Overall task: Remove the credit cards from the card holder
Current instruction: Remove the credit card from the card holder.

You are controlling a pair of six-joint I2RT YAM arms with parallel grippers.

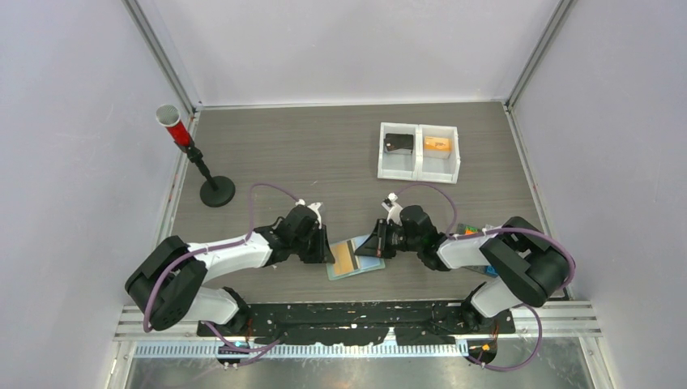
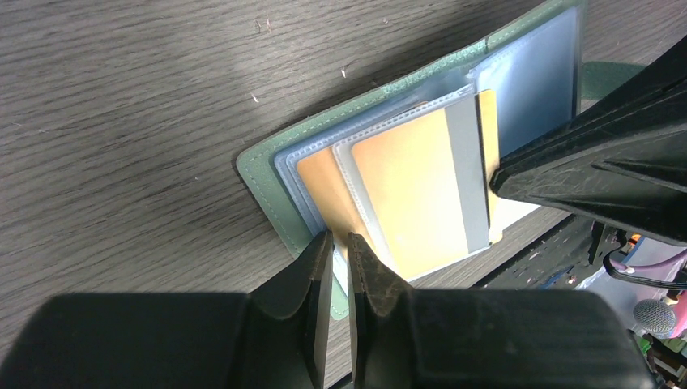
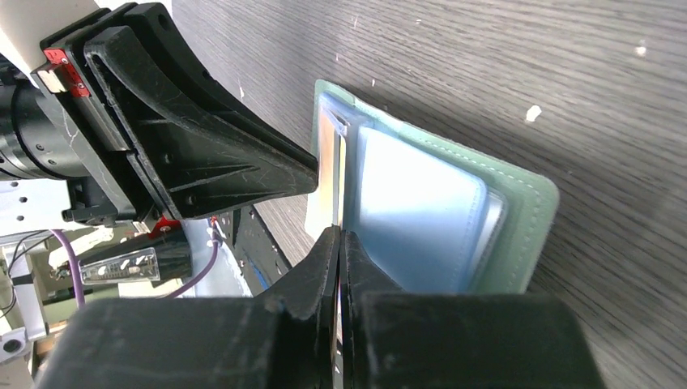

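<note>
Left wrist view: card holder (image 2: 263, 174) lies open flat on the table (image 2: 121, 121) between the two arms, sage-green cover down, clear pockets up, an orange-tan card (image 2: 413, 194) with a grey stripe partly out. Low at one side, the left gripper (image 2: 340, 247) nips a pocket edge, jaws almost together. Opposite, the right gripper (image 3: 339, 239) is clamped on that card's edge.

The card holder (image 1: 357, 268) is hemmed in on both sides: its left edge is taken up by the left claw (image 1: 328, 253), and the right claw (image 1: 376, 246) reaches over its right half to the card at the middle. Bare surface (image 1: 340, 162) is offered beyond it, bounded far behind by a white tray (image 1: 419, 151) to the right and a black stand (image 1: 217, 191) to the left.
</note>
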